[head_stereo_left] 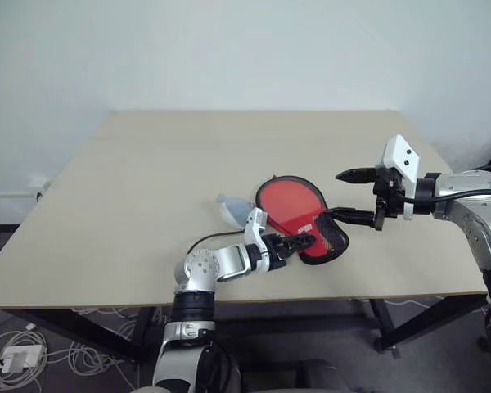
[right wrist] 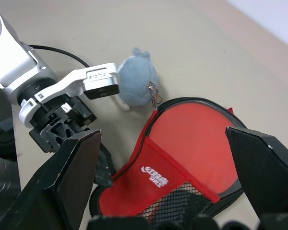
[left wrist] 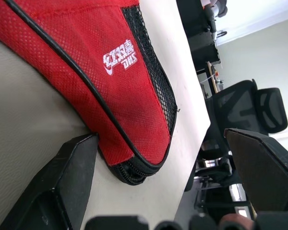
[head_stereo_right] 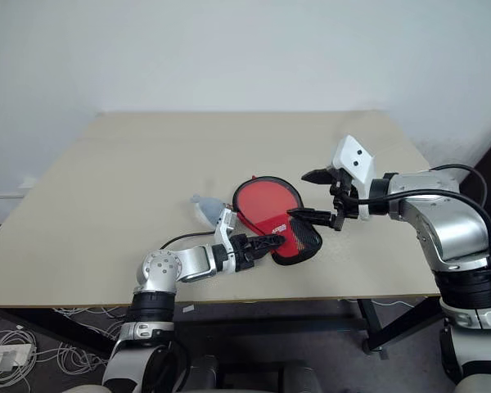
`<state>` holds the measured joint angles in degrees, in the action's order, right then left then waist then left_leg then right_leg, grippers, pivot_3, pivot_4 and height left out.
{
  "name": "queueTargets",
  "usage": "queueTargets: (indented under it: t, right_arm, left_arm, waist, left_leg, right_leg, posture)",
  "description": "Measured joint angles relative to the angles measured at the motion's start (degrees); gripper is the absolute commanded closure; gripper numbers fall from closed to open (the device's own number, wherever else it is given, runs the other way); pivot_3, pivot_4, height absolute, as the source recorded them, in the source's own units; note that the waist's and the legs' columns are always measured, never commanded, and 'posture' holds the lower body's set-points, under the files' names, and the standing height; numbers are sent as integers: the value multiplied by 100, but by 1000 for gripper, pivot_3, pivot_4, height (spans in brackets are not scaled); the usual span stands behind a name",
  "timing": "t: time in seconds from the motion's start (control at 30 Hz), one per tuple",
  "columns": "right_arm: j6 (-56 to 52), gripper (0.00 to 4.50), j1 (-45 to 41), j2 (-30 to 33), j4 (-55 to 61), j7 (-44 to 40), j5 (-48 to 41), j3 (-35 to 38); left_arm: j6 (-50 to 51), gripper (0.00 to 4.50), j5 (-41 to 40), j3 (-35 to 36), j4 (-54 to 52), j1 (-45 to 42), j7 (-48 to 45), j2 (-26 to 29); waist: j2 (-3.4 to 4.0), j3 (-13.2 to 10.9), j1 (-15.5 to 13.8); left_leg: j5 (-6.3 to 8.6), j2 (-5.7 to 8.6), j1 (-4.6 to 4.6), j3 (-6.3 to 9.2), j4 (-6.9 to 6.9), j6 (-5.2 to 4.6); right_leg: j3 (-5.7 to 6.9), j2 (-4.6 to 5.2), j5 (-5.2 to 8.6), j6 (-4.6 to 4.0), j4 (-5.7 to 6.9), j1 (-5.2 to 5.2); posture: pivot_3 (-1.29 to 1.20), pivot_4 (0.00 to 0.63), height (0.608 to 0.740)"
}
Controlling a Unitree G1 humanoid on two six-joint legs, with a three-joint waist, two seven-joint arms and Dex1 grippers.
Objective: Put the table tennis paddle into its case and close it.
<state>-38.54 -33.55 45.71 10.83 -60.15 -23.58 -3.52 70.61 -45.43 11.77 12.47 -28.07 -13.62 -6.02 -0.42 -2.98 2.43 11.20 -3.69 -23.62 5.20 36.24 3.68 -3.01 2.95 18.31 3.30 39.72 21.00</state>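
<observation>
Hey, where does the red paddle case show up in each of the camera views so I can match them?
Left eye view: the case lies near the table's front edge, right of centre.
Right eye view: it sits near the middle, by the front edge.
Left wrist view: its narrow zipped end, close up.
Right wrist view: it, lower centre.
Shared landmark: the white logo, also in the right wrist view.

left arm: low, forearm reaching forward and right, wrist bent | left gripper [head_stereo_left: 299,243]: fingers spread wide, pointing slightly down | right arm: raised, elbow out, forearm angled in to the left | right gripper [head_stereo_left: 356,195]: fingers wide apart, one above the other, holding nothing
</observation>
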Motion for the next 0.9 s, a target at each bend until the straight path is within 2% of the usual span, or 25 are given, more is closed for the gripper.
queueTargets:
  t: [0.3, 0.53, 0.73, 0.9]
  right_arm:
    - [1, 0, 1, 0, 1, 15, -22, 0]
    - [3, 0, 43, 0, 5, 54, -61, 0]
    - [3, 0, 65, -5, 74, 114, -77, 0]
    - [3, 0, 68, -40, 78, 123, -100, 0]
  left_arm:
    - [158, 26, -10, 327, 260, -286, 525, -191]
    - [688, 26, -172, 738, 46, -350, 915, -173]
    - [1072, 26, -333, 1018, -320, -132, 1027, -160]
    - [1149, 26, -377, 861, -621, 134, 837, -30]
  waist:
    - [-1, 0, -57]
    - [-2, 0, -16]
    - [-2, 0, 7]
    - [-2, 0, 7]
  left_leg:
    - [0, 2, 2, 4, 6, 0]
    - [0, 1, 3, 4, -4, 1]
    - [0, 1, 2, 5, -7, 1]
    - [0, 1, 3, 4, -7, 1]
  right_leg:
    - [4, 1, 0, 1, -1, -6]
    - [2, 1, 0, 2, -1, 1]
    - [2, 1, 0, 1, -1, 2]
    - [2, 1, 0, 0, -2, 1]
  posture:
    - [0, 0, 684]
    - [0, 0, 684]
    - [0, 0, 684]
    - [0, 0, 684]
